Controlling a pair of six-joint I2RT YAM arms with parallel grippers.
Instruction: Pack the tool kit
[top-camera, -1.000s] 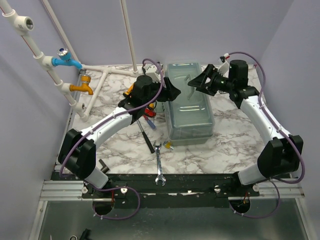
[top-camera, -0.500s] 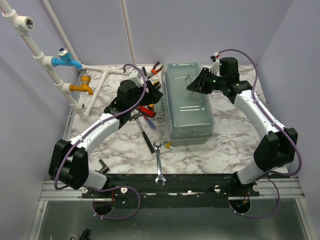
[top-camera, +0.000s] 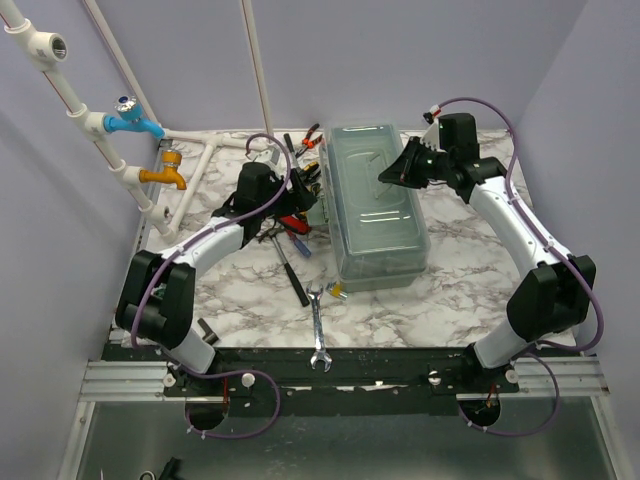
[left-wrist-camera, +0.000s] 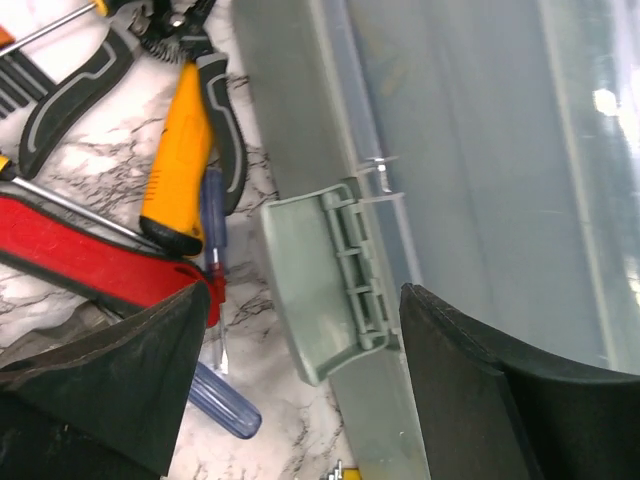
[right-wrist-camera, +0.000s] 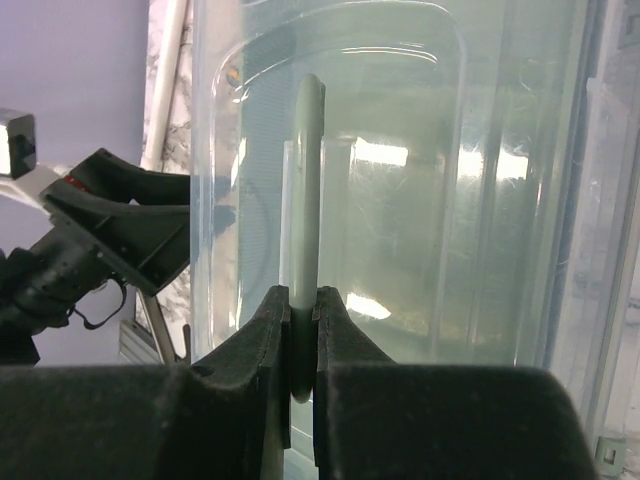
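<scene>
Wrench (top-camera: 318, 335) lies nearest on the marble table (top-camera: 460, 290); beyond it the toolbox (top-camera: 385, 250) stands mid-table, lid down. At its side latch (left-wrist-camera: 320, 280) the left gripper (left-wrist-camera: 305, 350) gapes wide, near loose pliers (left-wrist-camera: 185, 150). Farther back, the right gripper (right-wrist-camera: 302, 330) pinches the lid handle (right-wrist-camera: 308, 180)

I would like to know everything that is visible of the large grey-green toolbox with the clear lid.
The large rectangular grey-green plastic toolbox stands flat on the marble table, its long side running away from the arms. Its translucent lid is down. The right end effector is shut on the slim top handle. A grey-green latch flap on its left side sits between the open fingers of the left end effector; whether they touch it cannot be told.
</scene>
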